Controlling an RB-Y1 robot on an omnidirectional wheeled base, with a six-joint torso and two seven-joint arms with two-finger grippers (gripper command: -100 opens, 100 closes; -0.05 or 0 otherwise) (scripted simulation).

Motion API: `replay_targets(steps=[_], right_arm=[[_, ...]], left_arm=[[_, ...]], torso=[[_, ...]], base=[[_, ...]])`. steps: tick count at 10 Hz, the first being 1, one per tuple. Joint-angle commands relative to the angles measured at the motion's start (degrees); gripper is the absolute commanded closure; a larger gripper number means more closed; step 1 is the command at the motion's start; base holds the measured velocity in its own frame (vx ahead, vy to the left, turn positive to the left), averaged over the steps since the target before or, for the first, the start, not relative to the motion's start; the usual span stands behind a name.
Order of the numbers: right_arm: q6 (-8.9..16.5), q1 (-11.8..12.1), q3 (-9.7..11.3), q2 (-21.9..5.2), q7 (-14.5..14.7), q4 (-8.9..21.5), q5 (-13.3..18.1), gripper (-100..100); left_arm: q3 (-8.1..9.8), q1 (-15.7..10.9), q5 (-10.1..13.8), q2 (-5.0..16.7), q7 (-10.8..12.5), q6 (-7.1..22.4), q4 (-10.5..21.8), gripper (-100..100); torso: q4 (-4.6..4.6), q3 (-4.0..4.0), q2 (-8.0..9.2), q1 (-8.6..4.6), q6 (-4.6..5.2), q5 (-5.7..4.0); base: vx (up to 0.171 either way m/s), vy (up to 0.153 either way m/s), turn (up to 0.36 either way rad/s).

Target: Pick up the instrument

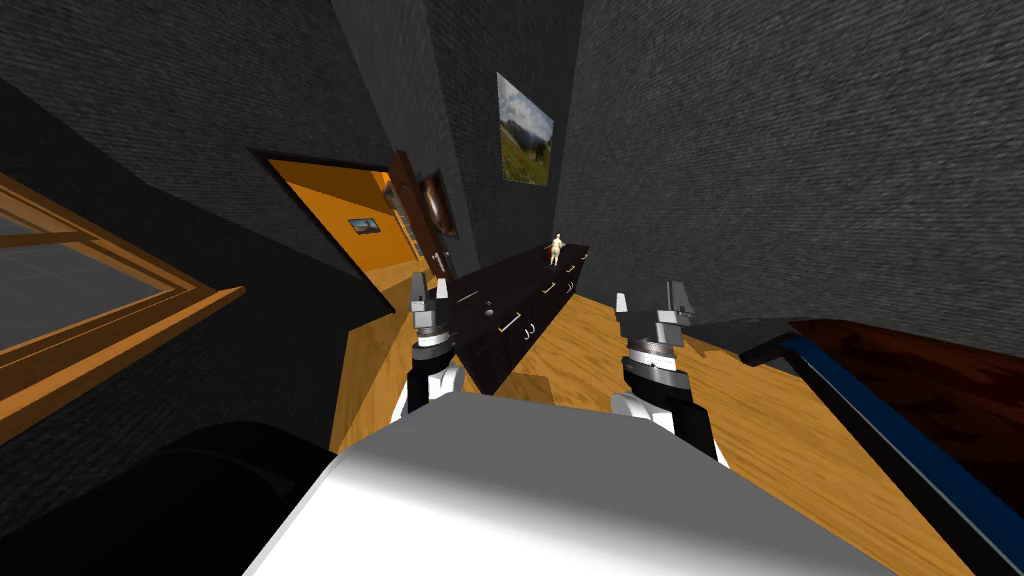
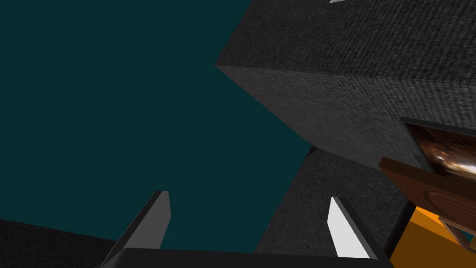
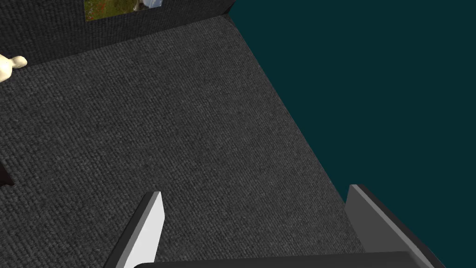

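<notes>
A brown wooden door stands open at the near end of a long dark sideboard (image 1: 510, 300). Its brown leaf (image 2: 432, 186) also edges into the left wrist view, off to one side of the fingers. My left gripper (image 1: 428, 293) (image 2: 248, 197) is raised just in front of the sideboard's near end, open with nothing between its fingers. My right gripper (image 1: 650, 300) (image 3: 255, 190) is held up over the wooden floor, also open and holding nothing.
A pale figurine (image 1: 556, 245) (image 3: 9, 67) stands at the sideboard's far end. An open doorway to an orange room (image 1: 350, 225) lies left of the sideboard. A blue-edged dark piece of furniture (image 1: 880, 400) is at my right, and a wood-framed window (image 1: 90, 300) at my left.
</notes>
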Motion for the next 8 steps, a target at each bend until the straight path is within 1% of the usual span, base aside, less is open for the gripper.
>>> replay_targets(steps=[1,4,5,7,8], right_arm=[[0.0,0.0,0.0,0.0,0.0,0.0,0.0,0],[0.0,0.0,0.0,0.0,0.0,0.0,0.0,0],[0.0,0.0,0.0,0.0,0.0,0.0,0.0,0],[0.0,0.0,0.0,0.0,0.0,0.0,0.0,0],[0.0,0.0,0.0,0.0,0.0,0.0,0.0,0]], left_arm=[[0.06,-0.5,0.2,2.4,0.3,1.2,0.3,-100],[0.35,-2.5,1.1,7.0,1.6,5.5,1.2,-100],[0.35,-2.5,1.1,7.0,1.6,5.8,1.2,-100],[0.68,-4.5,2.1,9.2,2.8,9.6,2.1,-100],[0.68,-4.5,2.1,9.2,2.8,10.5,2.1,-100]], torso=[[0.00,0.00,0.00,0.00,0.00,0.00],[0.02,0.06,0.11,-0.07,0.01,-0.02],[0.03,0.08,0.14,-0.06,0.01,-0.01],[0.02,0.06,0.10,-0.03,0.01,-0.01],[0.03,0.07,0.13,-0.01,0.01,0.00]], base=[[-0.018,-0.014,-0.012],[-0.036,-0.023,-0.022],[-0.031,-0.010,-0.013],[-0.033,-0.007,-0.035],[-0.034,-0.003,-0.016]])
